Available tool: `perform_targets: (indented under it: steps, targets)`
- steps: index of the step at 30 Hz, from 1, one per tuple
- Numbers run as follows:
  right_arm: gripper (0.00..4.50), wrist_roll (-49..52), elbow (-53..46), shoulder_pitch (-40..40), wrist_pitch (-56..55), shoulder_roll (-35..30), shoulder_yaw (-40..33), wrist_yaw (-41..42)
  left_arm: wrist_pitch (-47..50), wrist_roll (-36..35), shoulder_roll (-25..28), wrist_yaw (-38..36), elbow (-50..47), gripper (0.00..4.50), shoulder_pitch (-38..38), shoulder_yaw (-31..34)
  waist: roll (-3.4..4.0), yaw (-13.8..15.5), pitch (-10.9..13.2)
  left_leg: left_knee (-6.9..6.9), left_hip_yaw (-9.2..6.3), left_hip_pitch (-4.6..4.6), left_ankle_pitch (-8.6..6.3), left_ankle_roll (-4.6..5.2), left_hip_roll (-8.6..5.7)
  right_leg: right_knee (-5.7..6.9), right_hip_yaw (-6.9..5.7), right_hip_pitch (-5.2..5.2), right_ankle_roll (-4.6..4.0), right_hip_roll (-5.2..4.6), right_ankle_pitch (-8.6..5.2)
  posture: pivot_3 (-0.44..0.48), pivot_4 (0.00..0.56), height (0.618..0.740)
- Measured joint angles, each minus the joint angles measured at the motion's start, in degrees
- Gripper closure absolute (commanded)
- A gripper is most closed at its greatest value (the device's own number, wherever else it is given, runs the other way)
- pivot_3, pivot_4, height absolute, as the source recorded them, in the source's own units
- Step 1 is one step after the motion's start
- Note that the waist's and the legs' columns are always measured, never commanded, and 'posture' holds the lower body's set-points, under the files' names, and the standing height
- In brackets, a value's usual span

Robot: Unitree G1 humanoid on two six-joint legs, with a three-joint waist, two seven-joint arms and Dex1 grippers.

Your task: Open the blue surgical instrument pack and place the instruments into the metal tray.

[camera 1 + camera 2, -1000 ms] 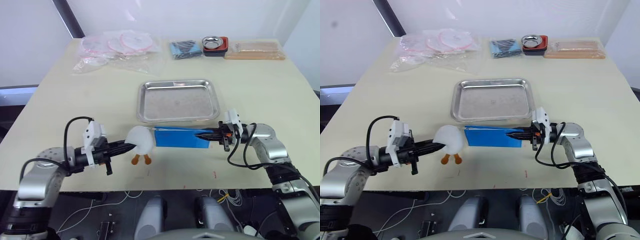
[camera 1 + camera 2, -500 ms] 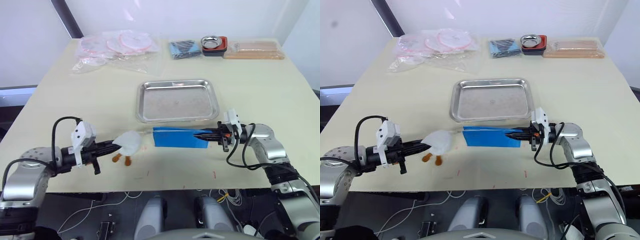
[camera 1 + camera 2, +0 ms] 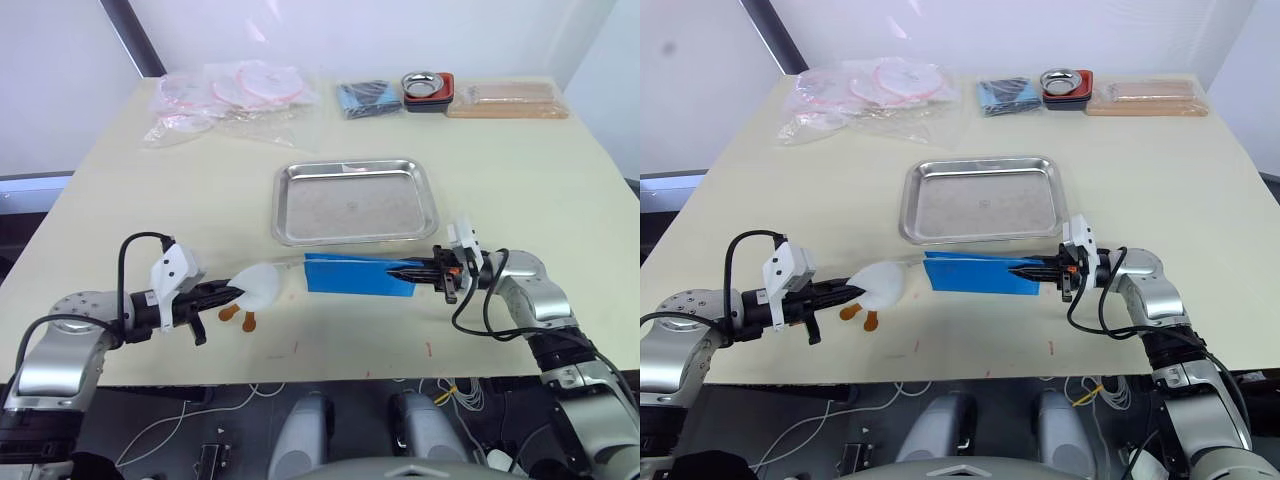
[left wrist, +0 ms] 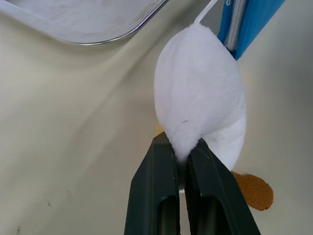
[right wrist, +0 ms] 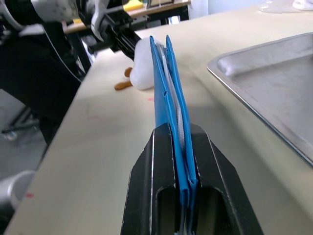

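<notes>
Nearest us, low in the frame, our left gripper is clamped on a white plush puff, a soft zipper pull with small orange feet, tied by a thin cord to the pack. At lower right our right gripper is pinched shut on the pack's right end, fingers either side of the closed blue covers. The pack is held up on its edge just below the tray, its long side along the tray's near rim, close but seemingly not touching.

We judge the pack light and floppy: fabric covers that bend, with stiff thin metal inside that could slide out of its sleeves if the pouch tips. The puff compresses and may slip from the fingers under pull, so a grip low on it, near the cord, looks safer. The end we hold on the right is a fair anchor while the left draws the zipper along.

Mid-frame, the tray holds no instruments, only a dull sheen on its floor. Along the top of the frame sit clear plastic bags at upper left, a dark blue cloth bundle, a small round bowl in a red-black dish, contents not discernible, and a flat tan package at upper right
</notes>
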Motion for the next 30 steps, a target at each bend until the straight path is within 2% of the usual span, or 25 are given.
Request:
perform_targets:
  steps: [16,26,30]
  targets:
    - [4.5,12.1,-4.5,-1.8,12.4,5.4,-7.9,-6.3,-0.1,0.5,0.1,-0.1,0.2,4.47,0.0,-0.5,0.02,0.0,0.0,-0.03,-0.01,0.0,0.0,0.0,-0.01,-0.01,-0.02,0.0,0.0,-0.17,0.0,0.0,0.15,0.74]
    - [4.5,12.8,-4.7,-1.8,13.2,6.3,-8.1,-8.1,-1.5,0.6,-0.3,-0.4,1.4,4.47,-0.3,-0.6,0.03,0.0,0.0,-0.08,-0.01,-0.01,0.0,0.0,-0.07,-0.02,-0.04,-0.02,0.01,-0.28,0.0,0.0,0.15,0.74]
    - [4.5,9.2,-4.7,-1.8,9.8,3.9,-6.9,-5.2,-3.6,2.7,3.3,-1.6,1.1,4.47,0.0,-1.6,0.01,-0.1,0.0,-0.09,0.0,-0.01,0.0,0.0,-0.08,-0.04,-0.04,-0.03,0.01,-0.09,0.0,0.0,0.15,0.74]
